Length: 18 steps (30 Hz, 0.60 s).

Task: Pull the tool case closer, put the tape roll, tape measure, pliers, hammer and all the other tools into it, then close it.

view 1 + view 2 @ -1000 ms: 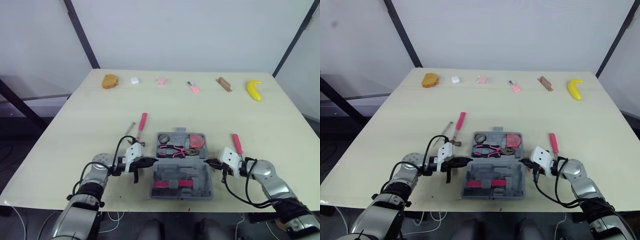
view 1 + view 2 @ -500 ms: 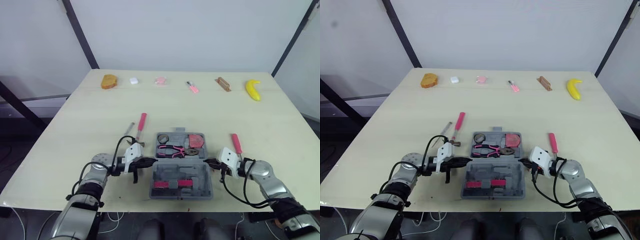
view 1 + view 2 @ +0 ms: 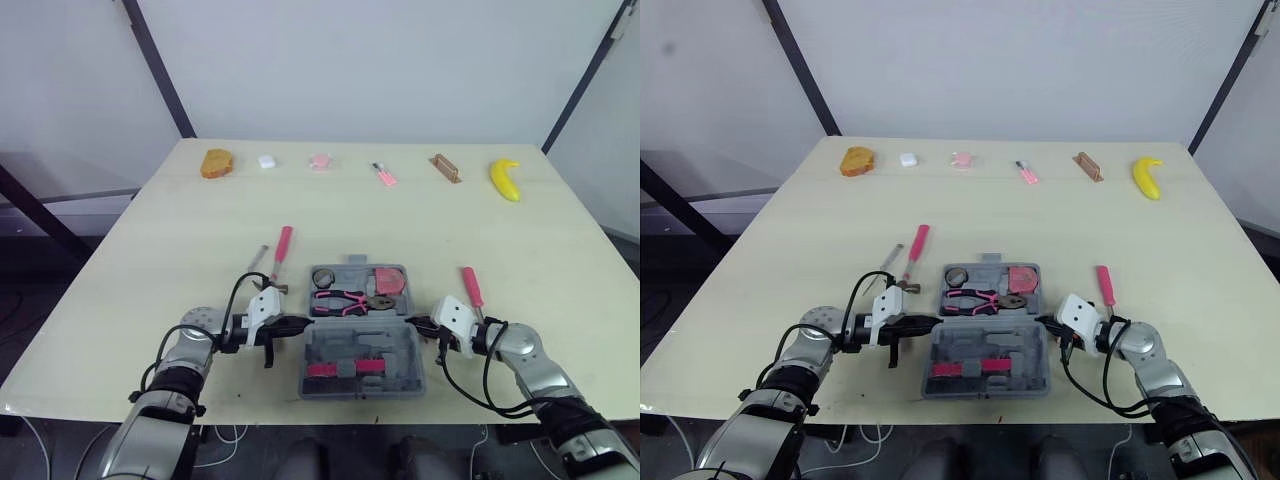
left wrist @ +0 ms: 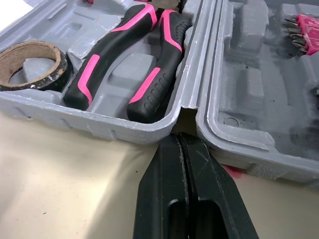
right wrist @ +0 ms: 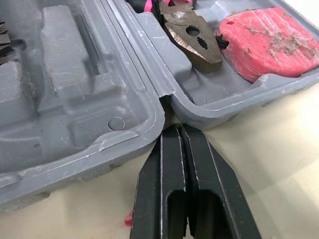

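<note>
The grey tool case (image 3: 362,345) lies open near the table's front edge. Its far half holds a tape roll (image 3: 325,277), pink-handled pliers (image 3: 345,298) and a pink tape measure (image 3: 392,281). Pink bits (image 3: 340,369) sit in the near half. My left gripper (image 3: 300,326) is shut, its tip at the hinge notch on the case's left side (image 4: 180,137). My right gripper (image 3: 418,325) is shut at the hinge notch on the right side (image 5: 179,128). A pink-handled hammer (image 3: 283,248) and a thin metal tool (image 3: 258,258) lie left of the case. A pink screwdriver (image 3: 472,287) lies to its right.
Along the table's far edge lie a piece of bread (image 3: 216,163), a white cube (image 3: 267,160), a pink item (image 3: 320,160), a small pink tool (image 3: 384,174), a brown block (image 3: 447,168) and a banana (image 3: 506,180).
</note>
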Tool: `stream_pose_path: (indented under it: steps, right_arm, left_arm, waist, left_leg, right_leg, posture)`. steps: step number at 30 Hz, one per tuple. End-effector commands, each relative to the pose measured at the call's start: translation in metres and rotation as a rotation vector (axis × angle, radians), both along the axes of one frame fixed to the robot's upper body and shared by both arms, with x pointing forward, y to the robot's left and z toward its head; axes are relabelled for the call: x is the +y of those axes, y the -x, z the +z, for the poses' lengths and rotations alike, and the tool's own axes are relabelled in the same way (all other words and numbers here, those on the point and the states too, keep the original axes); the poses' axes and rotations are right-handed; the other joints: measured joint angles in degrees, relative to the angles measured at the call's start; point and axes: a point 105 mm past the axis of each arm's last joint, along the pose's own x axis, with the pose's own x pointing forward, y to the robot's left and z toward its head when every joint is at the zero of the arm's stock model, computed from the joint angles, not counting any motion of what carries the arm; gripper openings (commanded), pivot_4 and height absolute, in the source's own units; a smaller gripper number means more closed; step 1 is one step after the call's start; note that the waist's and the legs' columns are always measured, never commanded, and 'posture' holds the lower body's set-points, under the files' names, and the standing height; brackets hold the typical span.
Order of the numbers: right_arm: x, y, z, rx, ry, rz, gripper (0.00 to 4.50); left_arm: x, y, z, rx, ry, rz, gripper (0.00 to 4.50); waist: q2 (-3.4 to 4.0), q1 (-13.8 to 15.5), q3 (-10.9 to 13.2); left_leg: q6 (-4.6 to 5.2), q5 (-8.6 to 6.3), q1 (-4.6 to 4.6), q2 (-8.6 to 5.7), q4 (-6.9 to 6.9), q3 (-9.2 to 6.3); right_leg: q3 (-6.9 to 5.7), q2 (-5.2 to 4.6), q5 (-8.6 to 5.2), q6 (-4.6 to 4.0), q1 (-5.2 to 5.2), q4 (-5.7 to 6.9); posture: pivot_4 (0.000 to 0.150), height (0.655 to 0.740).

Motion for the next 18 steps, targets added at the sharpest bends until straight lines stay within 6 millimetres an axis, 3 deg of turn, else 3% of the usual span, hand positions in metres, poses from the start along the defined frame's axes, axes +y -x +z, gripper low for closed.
stream_pose_path:
  steps: [1, 18]
  right_arm:
    - [0.0127, -0.006, 0.0194, -0.082, -0.035, 0.041, 0.05]
    - [0.0061, -0.0062, 0.0162, -0.074, -0.007, 0.026, 0.05]
  left_arm:
    - [-0.0087, 0.0006, 0.006, -0.028, 0.009, -0.045, 0.0]
    - [-0.0061, -0.0007, 0.0088, -0.033, 0.006, -0.035, 0.0]
  waist:
    - [0.0, 0.0, 0.0]
    - [0.01, 0.0, 0.0]
  left_leg:
    - [0.0, 0.0, 0.0, 0.0, 0.0, 0.0]
    - [0.0, 0.0, 0.0, 0.0, 0.0, 0.0]
  right_leg:
    - [0.0, 0.0, 0.0, 0.0, 0.0, 0.0]
    - [0.0, 0.0, 0.0, 0.0, 0.0, 0.0]
  posture:
    - [0.15, 0.74]
    - [0.15, 0.74]
